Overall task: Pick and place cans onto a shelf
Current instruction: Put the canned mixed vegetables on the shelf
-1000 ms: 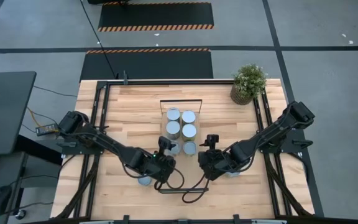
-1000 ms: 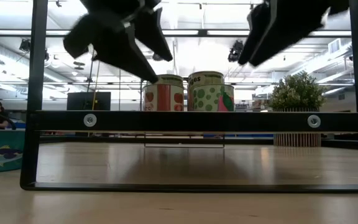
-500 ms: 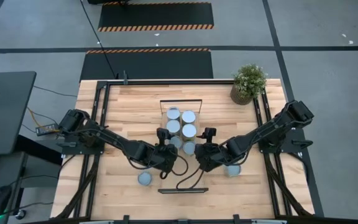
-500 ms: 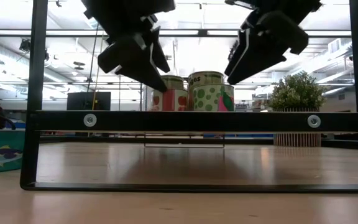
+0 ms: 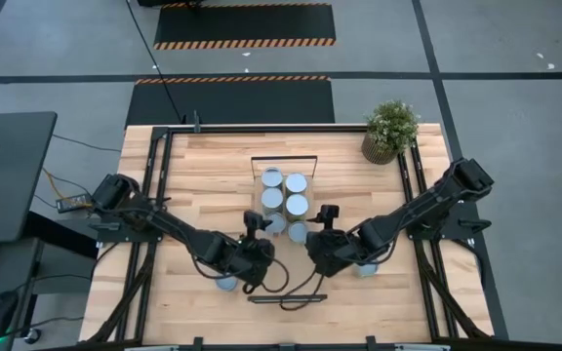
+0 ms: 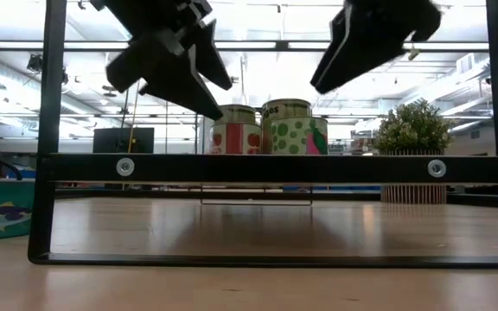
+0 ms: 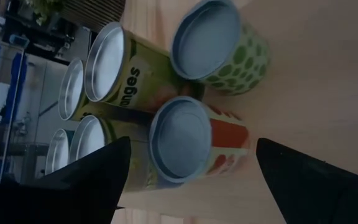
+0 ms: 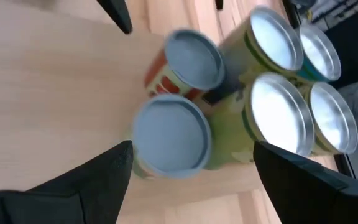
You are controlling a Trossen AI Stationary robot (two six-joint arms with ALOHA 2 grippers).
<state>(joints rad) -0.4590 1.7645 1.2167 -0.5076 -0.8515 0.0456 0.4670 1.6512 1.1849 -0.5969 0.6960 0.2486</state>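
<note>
Several cans with pale round tops stand upright in a tight cluster [image 5: 285, 203] at the table's middle, the far ones inside a thin black frame [image 5: 283, 158]. I cannot make out the shelf's board. My left gripper [image 5: 256, 228] hangs open and empty above the cluster's near left; in the left wrist view [image 7: 191, 149] a red can [image 7: 180, 138] lies below its gap. My right gripper [image 5: 326, 222] hangs open and empty at the near right, above a pale-topped can [image 8: 171, 134]. Both show at about the height of the can tops in the low view [image 6: 258, 130].
Two loose cans stand on the table, one under the left arm [image 5: 226, 284] and one under the right arm [image 5: 365, 269]. A potted plant [image 5: 390, 129] stands at the far right. A black bar frame [image 6: 249, 167] stands at the near edge.
Both grippers went toward the far edge and down toward the can cluster, then drew back up and toward the near edge. They stayed open and empty. The cluster's near left can has moved a little toward the far edge.
</note>
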